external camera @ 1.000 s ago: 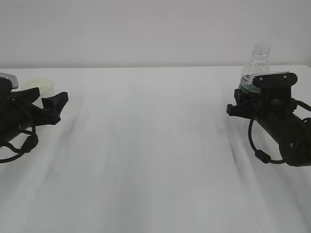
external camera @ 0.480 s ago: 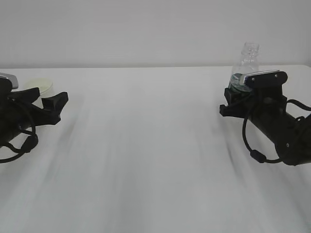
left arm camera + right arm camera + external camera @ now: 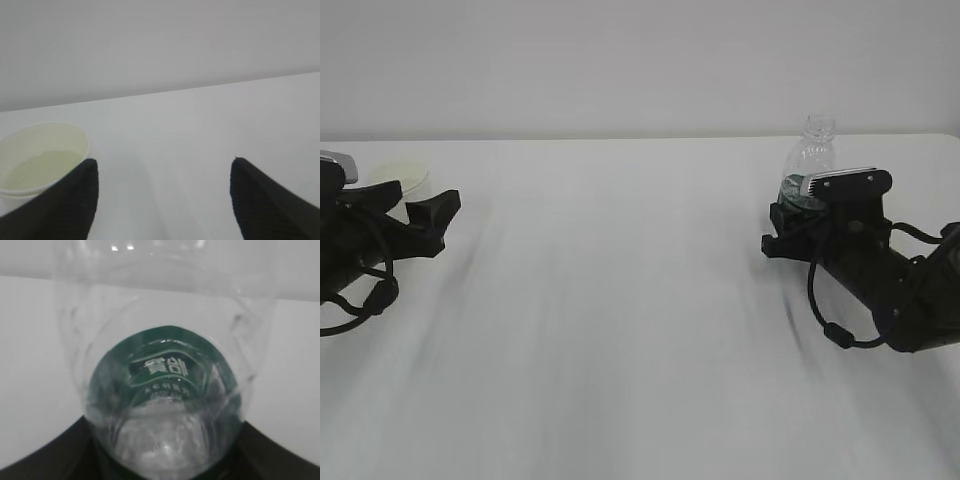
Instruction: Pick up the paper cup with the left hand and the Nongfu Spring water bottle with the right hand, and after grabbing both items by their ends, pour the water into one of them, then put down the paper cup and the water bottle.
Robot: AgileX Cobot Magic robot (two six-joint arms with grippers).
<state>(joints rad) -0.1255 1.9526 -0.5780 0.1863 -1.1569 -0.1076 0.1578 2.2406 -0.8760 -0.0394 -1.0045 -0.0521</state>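
- Far left, the left hand (image 3: 415,222) hovers above the white counter (image 3: 620,300), its two black fingers (image 3: 70,200) spread wide and grasping nothing.
- The paper cup (image 3: 42,157) stands on the counter just beside the left finger, outside the gap rather than between the fingers; in the exterior view only its cream rim peeks out behind the arm.
- There is water (image 3: 42,167) in the cup: a shallow pale pool shows in the left wrist view. So the pour looks done, and the cup looks set down and let go.
- The middle of the counter is bare between the two arms.
- Over on the right, the right hand (image 3: 798,225) is clamped on the lower body of the Nongfu Spring water bottle (image 3: 810,160), fingers closed around the clear plastic at the green label band.
- The bottle is upright, capless neck on top. The right wrist view is pressed close against the label, so I can't tell whether the base is touching the counter, or how much water remains inside.
- My read: we're in the closing stretch. What's left is seating the bottle, releasing it and backing the arm off.
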